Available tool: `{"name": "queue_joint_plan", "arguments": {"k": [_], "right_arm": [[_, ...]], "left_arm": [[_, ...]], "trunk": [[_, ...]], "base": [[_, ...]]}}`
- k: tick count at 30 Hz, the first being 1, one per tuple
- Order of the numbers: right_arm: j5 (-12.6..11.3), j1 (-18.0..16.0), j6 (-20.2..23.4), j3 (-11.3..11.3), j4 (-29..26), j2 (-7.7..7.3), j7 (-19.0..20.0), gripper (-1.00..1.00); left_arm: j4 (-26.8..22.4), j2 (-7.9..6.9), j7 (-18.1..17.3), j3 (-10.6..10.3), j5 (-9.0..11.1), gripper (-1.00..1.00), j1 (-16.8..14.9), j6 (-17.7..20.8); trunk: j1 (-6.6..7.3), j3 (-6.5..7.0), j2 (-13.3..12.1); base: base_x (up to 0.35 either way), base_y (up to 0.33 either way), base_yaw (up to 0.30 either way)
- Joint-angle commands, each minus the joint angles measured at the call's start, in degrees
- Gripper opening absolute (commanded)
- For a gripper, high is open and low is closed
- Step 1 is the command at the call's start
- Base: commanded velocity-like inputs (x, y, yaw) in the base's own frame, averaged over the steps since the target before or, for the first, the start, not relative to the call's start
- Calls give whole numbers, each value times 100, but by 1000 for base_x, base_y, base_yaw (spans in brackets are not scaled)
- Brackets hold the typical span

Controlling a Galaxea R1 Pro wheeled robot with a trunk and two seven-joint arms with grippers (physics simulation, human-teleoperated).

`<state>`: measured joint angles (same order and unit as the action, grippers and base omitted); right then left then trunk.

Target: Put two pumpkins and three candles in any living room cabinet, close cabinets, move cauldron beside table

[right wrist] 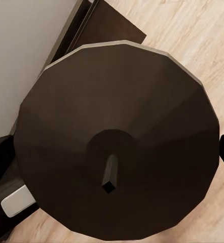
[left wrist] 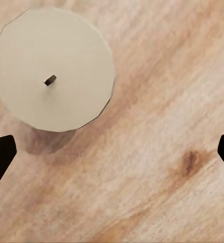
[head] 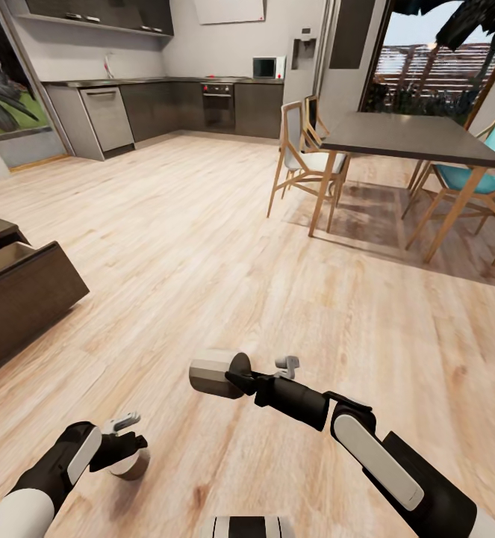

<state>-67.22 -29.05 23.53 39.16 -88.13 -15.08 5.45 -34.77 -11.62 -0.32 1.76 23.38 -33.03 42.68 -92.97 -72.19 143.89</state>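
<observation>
The right tool [head: 241, 381] was clamped on a candle [head: 211, 376], holding it sideways in the air over the wood floor [head: 202, 246], with the top face and wick [right wrist: 110, 178] right up at the wrist cam. The left tool [head: 124, 441] was spread wide, holding nothing, above a second candle [left wrist: 52, 68] standing upright on the floor. The dark cabinet [head: 23, 291] sat off to the left with a drawer pulled out, and the dining table [head: 411, 138] was further back on the right.
</observation>
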Motion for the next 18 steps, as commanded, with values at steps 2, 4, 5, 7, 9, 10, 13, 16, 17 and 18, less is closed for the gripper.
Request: {"name": "queue_joint_plan", "arguments": {"k": [2,4,5,7,9,10,13,16,17,18], "right_arm": [[-28,-5,11,4,-3,-4,-9,-100],[-28,-5,11,4,-3,-4,-9,-100],[-28,-5,11,4,-3,-4,-9,-100],[-28,-5,11,4,-3,-4,-9,-100],[-28,-5,11,4,-3,-4,-9,-100],[-28,-5,11,4,-1,-4,-9,-100],[-28,-5,11,4,-1,-4,-9,-100],[-28,-5,11,4,5,-4,-9,-100],[-28,-5,11,4,5,-4,-9,-100],[-28,-5,11,4,6,-4,-9,-100]], "left_arm": [[-4,2,-3,17,11,100,-1,30],[-4,2,-3,17,11,100,-1,30],[-3,2,-3,17,10,100,-1,30],[2,2,-3,17,10,100,-1,30],[4,2,-3,17,11,100,-1,30],[5,2,-3,17,13,100,-1,30],[5,2,-3,17,10,100,-1,30],[5,4,-3,17,13,100,-1,30],[6,6,-3,17,13,100,-1,30],[6,6,-3,17,13,100,-1,30]], "trunk": [[1,-4,2],[1,-4,2],[1,-4,2],[1,-4,2],[1,-4,2],[1,-4,2],[1,-4,2],[1,-4,2],[1,-4,2],[1,-4,2]], "base": [[1,27,0],[0,21,0],[0,65,0],[0,87,0],[0,43,0],[36,17,0],[182,56,0],[122,28,0],[43,9,0],[27,6,0]]}}
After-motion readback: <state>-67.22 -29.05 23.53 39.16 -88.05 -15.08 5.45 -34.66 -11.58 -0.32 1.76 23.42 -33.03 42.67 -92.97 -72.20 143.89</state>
